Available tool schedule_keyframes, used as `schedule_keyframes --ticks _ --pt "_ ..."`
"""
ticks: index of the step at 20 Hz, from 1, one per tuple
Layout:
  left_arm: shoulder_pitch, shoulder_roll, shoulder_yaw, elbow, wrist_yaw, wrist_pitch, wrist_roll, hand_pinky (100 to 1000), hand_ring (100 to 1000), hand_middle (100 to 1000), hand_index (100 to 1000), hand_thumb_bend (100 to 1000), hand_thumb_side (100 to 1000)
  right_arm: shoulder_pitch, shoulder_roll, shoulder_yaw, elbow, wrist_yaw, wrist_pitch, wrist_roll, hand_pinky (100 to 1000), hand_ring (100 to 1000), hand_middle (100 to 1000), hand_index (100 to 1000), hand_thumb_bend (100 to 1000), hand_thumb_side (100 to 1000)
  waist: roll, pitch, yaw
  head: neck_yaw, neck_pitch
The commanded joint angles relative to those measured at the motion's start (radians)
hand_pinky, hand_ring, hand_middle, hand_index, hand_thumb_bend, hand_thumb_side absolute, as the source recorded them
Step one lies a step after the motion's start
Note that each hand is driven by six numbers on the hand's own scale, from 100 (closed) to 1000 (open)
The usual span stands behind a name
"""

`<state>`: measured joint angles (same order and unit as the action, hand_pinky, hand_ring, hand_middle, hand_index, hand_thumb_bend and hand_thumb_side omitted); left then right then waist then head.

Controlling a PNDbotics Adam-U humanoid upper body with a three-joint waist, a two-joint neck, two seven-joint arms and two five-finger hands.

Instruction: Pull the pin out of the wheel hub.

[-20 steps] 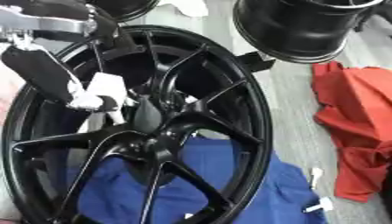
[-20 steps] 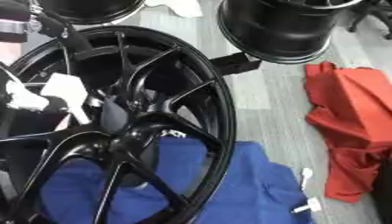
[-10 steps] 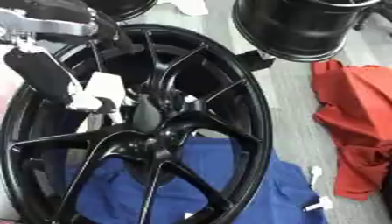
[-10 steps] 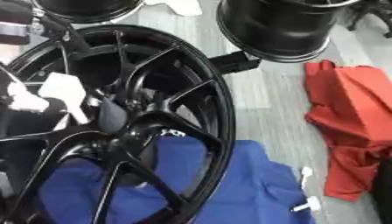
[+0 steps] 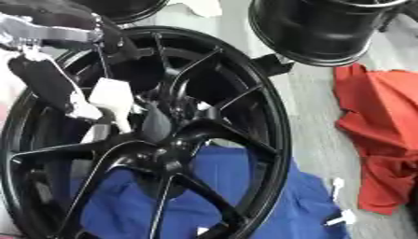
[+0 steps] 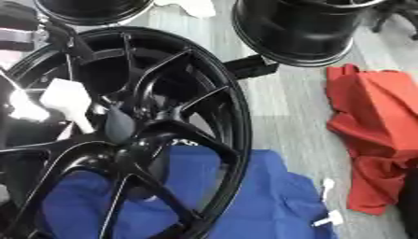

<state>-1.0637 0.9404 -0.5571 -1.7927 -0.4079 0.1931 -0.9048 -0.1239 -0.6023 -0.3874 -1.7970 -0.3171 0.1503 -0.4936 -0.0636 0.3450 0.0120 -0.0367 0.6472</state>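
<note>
A large black wheel rim (image 5: 274, 140) lies on a blue cloth (image 6: 269, 196), its spokes meeting at the hub (image 5: 167, 149). My left hand (image 5: 49, 81), black with a silver wrist, reaches in from the upper left over the spokes. Its fingers close on a white wedge-shaped piece with a thin stem (image 5: 110, 100), which I take for the pin, just up and left of the hub. The stem's lower end is hidden among the spokes. My right hand shows in neither view.
A second black wheel (image 5: 326, 28) stands at the upper right and another (image 6: 90, 9) at the top left. A red cloth (image 5: 384, 126) lies on the grey floor at right. Small white pieces (image 5: 339, 217) lie beside the blue cloth. A black block (image 5: 269, 65) touches the rim.
The left hand and the white piece stay by the hub, shifted only slightly down and right. The whole picture has drifted a little.
</note>
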Motion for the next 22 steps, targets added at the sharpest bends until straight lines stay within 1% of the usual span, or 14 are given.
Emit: schedule_keyframes --ticks 1,3,6,9,16,18,22 --pt "-0.014 0.007 0.011 -0.002 0.011 -0.002 -0.002 841 795 743 860 476 348 -0.008 -0.021 -0.01 -0.008 -0.008 -0.002 0.002 478 453 553 666 100 458 0.002 -0.014 -0.003 0.004 -0.014" --pt "-0.016 0.006 0.014 -0.004 0.019 0.003 -0.002 833 771 696 839 471 345 -0.009 -0.02 -0.01 -0.007 -0.009 -0.001 0.004 478 452 553 666 100 459 0.003 -0.012 -0.003 0.004 -0.015" --pt "-0.017 0.007 0.012 -0.005 0.015 0.007 -0.002 825 746 626 802 490 331 -0.009 -0.018 -0.011 -0.007 -0.01 -0.001 0.004 478 453 553 667 100 461 0.004 -0.009 -0.002 0.005 -0.017" --pt "-0.017 0.008 0.008 -0.002 -0.005 0.003 -0.002 816 729 601 786 497 318 -0.008 -0.017 -0.012 -0.008 -0.011 -0.001 0.003 479 453 553 667 100 462 0.005 -0.008 -0.002 0.007 -0.017" --pt "-0.021 0.003 0.006 -0.002 0.003 0.004 -0.002 774 659 534 721 433 243 -0.008 -0.013 -0.013 -0.008 -0.014 -0.001 0.001 480 454 554 668 100 464 0.006 -0.005 -0.002 0.013 -0.018" --pt "-0.02 0.004 0.005 -0.003 0.005 0.006 -0.002 753 624 503 685 389 198 -0.007 -0.013 -0.014 -0.008 -0.014 -0.001 0.0 481 454 554 668 100 464 0.006 -0.005 -0.002 0.015 -0.018" --pt "-0.022 0.004 0.003 -0.007 0.017 0.013 -0.002 713 579 459 621 348 104 -0.007 -0.012 -0.013 -0.008 -0.015 -0.001 -0.001 482 455 554 668 100 465 0.006 -0.005 -0.001 0.016 -0.017"
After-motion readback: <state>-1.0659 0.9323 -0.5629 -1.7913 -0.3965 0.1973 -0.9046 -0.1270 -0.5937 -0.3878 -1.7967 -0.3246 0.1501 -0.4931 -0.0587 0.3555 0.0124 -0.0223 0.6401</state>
